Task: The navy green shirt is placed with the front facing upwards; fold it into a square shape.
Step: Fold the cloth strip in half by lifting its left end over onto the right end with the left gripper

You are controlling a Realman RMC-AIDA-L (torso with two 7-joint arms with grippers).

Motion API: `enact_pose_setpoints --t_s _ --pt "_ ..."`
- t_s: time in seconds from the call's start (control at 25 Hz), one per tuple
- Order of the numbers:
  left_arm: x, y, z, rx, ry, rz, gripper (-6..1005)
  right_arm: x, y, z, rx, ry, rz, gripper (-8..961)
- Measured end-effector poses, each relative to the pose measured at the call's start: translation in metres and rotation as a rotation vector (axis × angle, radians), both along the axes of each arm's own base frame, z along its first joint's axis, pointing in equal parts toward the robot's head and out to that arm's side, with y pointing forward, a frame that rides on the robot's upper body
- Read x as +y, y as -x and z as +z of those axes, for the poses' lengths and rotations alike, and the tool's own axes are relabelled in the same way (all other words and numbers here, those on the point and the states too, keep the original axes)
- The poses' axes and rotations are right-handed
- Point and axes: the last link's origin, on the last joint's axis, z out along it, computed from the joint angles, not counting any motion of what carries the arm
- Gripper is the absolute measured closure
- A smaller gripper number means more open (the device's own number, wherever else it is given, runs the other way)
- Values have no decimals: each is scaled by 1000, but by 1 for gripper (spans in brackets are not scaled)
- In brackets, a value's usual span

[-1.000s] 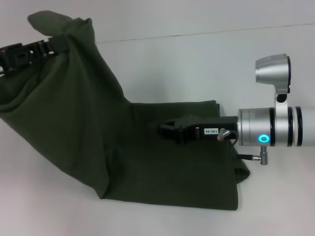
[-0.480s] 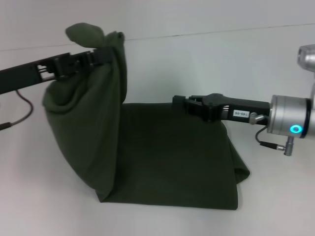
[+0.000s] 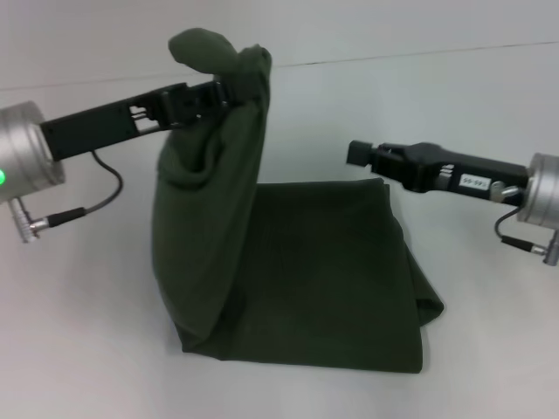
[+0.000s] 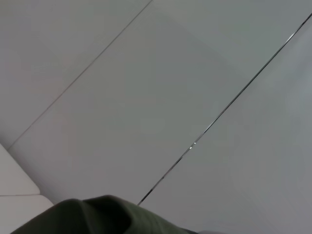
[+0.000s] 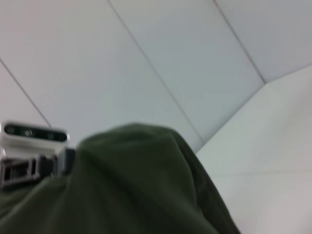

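Observation:
The navy green shirt (image 3: 323, 271) lies partly folded on the white table, its plain dark olive cloth facing up. My left gripper (image 3: 225, 90) is shut on a bunched edge of it and holds that side high above the table, so the cloth hangs as a tall drape over the shirt's left part. Out to the right, my right gripper (image 3: 356, 153) hovers above the shirt's far right corner, apart from the cloth. Olive cloth (image 4: 97, 214) fills the left wrist view's lower edge. The right wrist view shows the raised fold (image 5: 136, 185) and the left gripper (image 5: 29, 156) beside it.
The white table (image 3: 489, 349) extends around the shirt on all sides. A seam line (image 3: 437, 52) runs across the back. A cable (image 3: 96, 201) hangs from the left arm's wrist.
My left gripper has carried the raised shirt edge to the right, over the flat part. My right gripper has lifted off the shirt and drawn back to the right.

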Motion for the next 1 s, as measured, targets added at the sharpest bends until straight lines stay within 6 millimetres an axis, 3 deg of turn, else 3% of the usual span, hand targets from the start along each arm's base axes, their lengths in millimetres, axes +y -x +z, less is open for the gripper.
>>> enact_pose_setpoints --t_s 0.64,1.0 --pt "-3 -12 -54 -7 73 13 936 -3 -6 29 82 -110 -22 881" --pt "-10 -14 -72 -18 101 23 927 -6 -6 37 117 -137 -12 867"
